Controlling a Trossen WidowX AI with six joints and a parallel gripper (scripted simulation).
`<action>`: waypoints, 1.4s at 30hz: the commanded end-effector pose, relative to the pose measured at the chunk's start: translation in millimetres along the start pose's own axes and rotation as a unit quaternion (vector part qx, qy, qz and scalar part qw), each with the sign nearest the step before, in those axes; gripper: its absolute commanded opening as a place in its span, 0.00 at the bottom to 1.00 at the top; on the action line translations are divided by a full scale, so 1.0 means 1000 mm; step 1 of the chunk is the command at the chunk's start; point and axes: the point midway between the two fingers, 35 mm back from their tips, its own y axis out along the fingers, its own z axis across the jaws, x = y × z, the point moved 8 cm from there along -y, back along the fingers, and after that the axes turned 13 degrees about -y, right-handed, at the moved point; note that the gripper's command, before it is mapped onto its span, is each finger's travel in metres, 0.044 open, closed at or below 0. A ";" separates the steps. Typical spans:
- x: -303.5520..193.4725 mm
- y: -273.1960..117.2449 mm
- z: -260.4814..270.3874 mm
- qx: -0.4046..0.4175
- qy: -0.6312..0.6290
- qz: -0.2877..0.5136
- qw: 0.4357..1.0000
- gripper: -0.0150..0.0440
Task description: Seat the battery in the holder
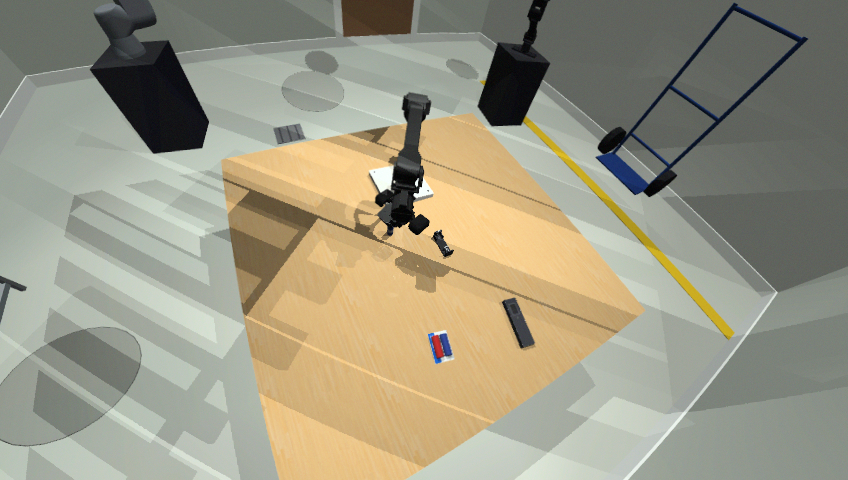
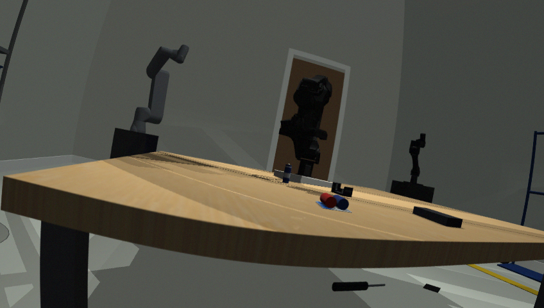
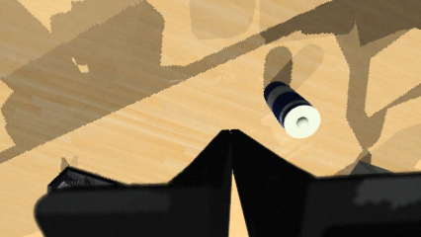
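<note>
Wooden table (image 1: 333, 309): remote (image 1: 517, 322), red-blue cylinders (image 1: 440, 346) well apart from holder (image 1: 442, 243).

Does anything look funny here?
Yes. The black gripper is shut on nothing, while the dark blue battery with a white end stands upright on the wooden table, beside the fingertips and not between them.

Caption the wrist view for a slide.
Shut gripper above the wooden table, empty; battery standing upright just right of the fingertips.

Dark-blue battery (image 3: 292, 109) upright on table, apart from black holder (image 1: 441, 243).
</note>
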 end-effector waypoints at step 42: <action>-0.016 0.049 -0.056 -0.005 0.004 0.011 1.000 0.25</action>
